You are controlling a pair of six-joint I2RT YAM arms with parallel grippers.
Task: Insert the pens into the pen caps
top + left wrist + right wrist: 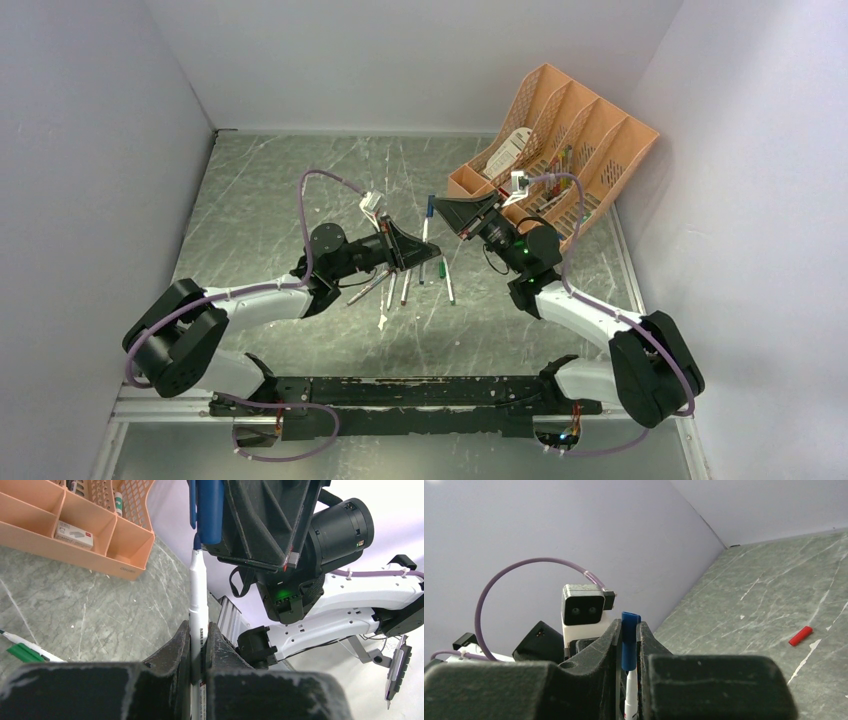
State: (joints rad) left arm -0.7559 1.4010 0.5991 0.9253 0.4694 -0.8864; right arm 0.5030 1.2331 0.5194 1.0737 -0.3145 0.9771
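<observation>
— Where was the left gripper (199, 637)?
— Above the middle of the tabletop (300, 180), its jaws clamped on a whitish pen (198, 590) near its lower end. The barrel ran straight out from the fingers.
— And the right gripper (629, 630)?
— Facing it, pinched tight on a blue cap (628, 640). The pen's blue tip sat right at the cap's mouth; how far in, neither view could tell.
— The others?
— Several loose pens (405, 288) lay on the tabletop beneath the two grippers. A red cap (800, 636) lay apart on the stone. The orange organiser (560, 130) stood in the far right corner.
</observation>
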